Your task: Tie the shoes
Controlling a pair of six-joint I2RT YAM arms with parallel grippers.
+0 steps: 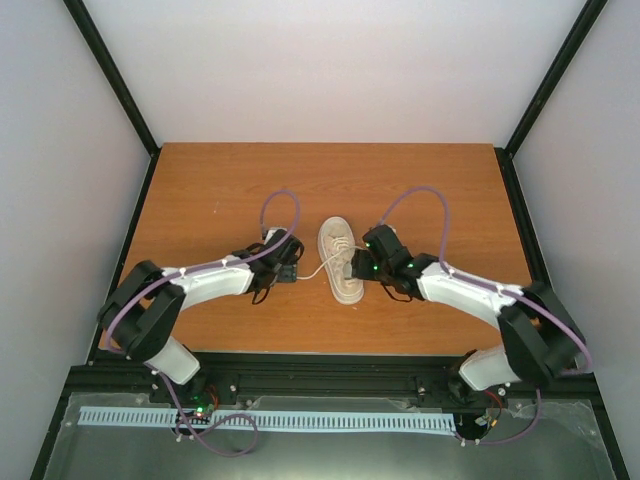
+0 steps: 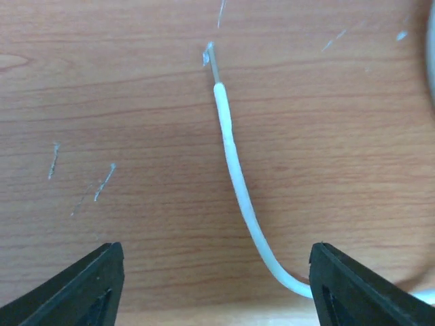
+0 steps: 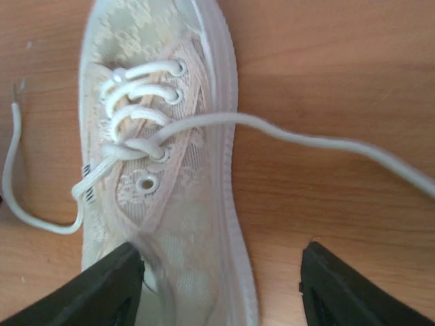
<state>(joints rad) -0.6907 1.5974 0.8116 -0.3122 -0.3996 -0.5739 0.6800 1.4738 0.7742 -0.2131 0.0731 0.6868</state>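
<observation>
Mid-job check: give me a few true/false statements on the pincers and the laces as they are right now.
1. The left pincer is open, with a lace lying loose on the table between its fingers. True.
2. The right pincer is clamped on the shoe. False: it is open and holds nothing.
3. The laces are tied in a bow. False: they are only crossed once, with the ends loose.
4. A lace trails off each side of the shoe. True.
</observation>
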